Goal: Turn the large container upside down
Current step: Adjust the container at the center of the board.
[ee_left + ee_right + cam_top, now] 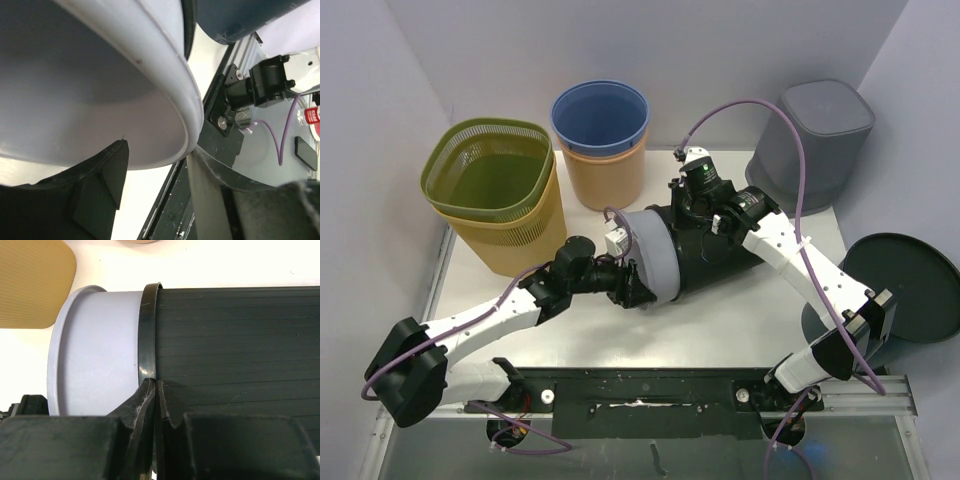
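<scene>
Container (715, 262), large, black and ribbed, is laid on its side mid-tabletop (740, 325), with a pale grey liner (658, 262) protruding. Left fingers (100, 195) are spread astride the liner's rim; right fingers (142, 405) are pressed together at the black rim.

From where I stand the left arm (480, 320) and right arm (800, 265) match: glossy white links between chunky black joints, with a thin purple cable (801, 180) looping along each. The right gripper (155, 385) is matte black with rough-textured fingers (132, 412).

far: green basket (485, 127), blue bucket (601, 146), grey bin (815, 140) | near: open table (720, 325)
</scene>
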Controlling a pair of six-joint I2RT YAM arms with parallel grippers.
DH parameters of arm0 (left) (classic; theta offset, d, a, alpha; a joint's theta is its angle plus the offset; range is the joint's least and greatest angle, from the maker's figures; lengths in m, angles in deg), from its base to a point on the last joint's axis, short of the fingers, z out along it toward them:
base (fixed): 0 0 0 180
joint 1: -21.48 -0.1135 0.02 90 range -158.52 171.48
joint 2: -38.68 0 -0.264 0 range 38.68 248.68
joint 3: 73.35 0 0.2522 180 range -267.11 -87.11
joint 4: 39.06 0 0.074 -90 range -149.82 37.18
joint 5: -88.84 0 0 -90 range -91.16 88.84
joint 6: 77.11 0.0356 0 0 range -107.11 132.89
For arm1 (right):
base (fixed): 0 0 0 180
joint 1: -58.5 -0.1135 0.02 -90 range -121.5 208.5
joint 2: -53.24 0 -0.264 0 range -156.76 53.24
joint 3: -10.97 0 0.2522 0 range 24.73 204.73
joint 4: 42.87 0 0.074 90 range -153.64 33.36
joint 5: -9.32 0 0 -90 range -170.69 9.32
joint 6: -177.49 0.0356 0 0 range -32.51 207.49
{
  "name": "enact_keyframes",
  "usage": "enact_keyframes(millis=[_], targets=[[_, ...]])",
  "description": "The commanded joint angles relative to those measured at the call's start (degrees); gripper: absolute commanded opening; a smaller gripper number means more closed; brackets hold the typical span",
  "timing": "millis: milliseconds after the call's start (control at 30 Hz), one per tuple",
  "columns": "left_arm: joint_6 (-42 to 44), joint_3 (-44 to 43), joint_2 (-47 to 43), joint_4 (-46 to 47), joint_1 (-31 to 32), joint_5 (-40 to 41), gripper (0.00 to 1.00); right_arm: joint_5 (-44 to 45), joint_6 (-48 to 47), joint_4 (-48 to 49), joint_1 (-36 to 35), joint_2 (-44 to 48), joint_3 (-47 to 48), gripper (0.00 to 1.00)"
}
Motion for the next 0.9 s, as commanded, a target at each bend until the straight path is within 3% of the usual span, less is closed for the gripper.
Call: enact_keyframes(millis=[0, 200, 300, 433, 500, 667, 867], targets=[[-0.68, -4.26, 1.38, 3.23, 0.86, -1.8, 0.47, -0.72, -0.48, -0.59, -0.63, -0.36, 2.4, 0.02], [-2.32, -5.18, -0.22, 4.57, 0.98, 0.61, 0.41, -0.97, -0.71, -0.52, -0.69, -1.02, 3.12, 0.02], [-3.31, -6.36, 0.21, 3.21, 0.92, 3.67, 0.24, -1.25, -0.65, -0.06, -0.69, -0.4, 2.16, 0.04], [-5.47, -6.74, 1.06, 2.01, 0.49, 4.57, 0.0, 0.08, -0.65, -1.53, -0.7, 0.72, 1.87, 0.2], [-6.7, -6.91, 1.39, 1.82, 0.23, 4.61, 0.0, 0.86, -0.76, -2.07, -0.69, 1.76, 1.87, 0.3], [-7.69, -9.41, 3.37, -0.29, -0.38, 4.73, 0.0, 6.22, -5.61, -6.95, -5.79, 2.76, 6.65, 0.66], [-11.11, -11.82, 2.28, 2.76, -2.26, 2.43, 0.0, 16.0, -7.22, -9.3, -11.81, 3.59, 7.0, 0.75]])
